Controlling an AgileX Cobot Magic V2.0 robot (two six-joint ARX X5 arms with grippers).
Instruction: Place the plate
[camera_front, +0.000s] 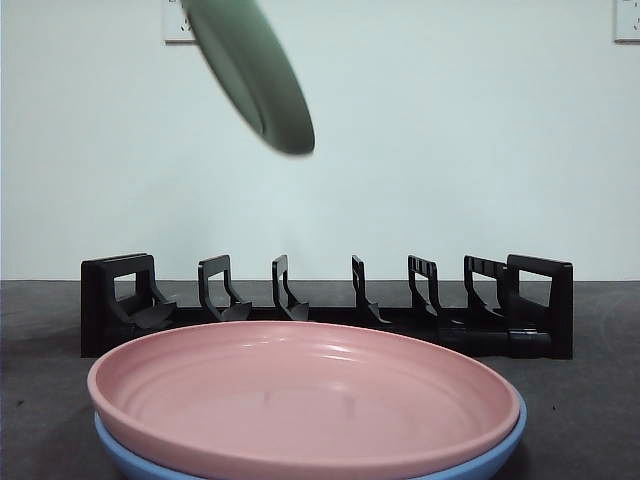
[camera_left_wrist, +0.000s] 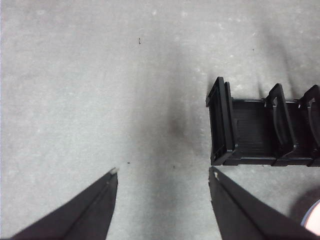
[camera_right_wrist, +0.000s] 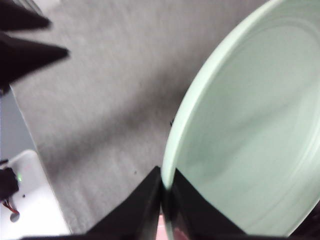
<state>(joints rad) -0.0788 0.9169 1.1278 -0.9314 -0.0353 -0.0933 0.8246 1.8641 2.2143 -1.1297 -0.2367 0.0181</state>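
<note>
Right now, plate: you have the green plate (camera_front: 255, 70) up in the air, tilted on edge, high above the left half of the rack and well clear of it.
Grip: your right gripper (camera_right_wrist: 165, 192) is clamped on the plate's rim, one jaw on each face of the lip, as the right wrist view shows; the gripper itself is out of the front view.
Progress: I judge the pick-up done and the placing itself not done; the plate touches nothing but the jaws, and no slot holds it yet.
What is left: you need to bring it down edge-first between two dividers and then let go.
Rack: the black dish rack (camera_front: 330, 305) stands across the table behind the stack, every slot visible in the front view empty.
Stack: a pink plate (camera_front: 300, 395) rests on a blue plate (camera_front: 480, 455), lying flat just in front of the rack, nearest the camera.
In the way: the upright dividers are the thing to mind, since a rim that lands on top of one will not seat; the stack sits close to the rack's front, so a low approach from that side could clip it.
Other arm: your left gripper (camera_left_wrist: 164, 172) hangs over bare table (camera_left_wrist: 100, 90) beside the rack's end, jaws apart and holding nothing.
</note>
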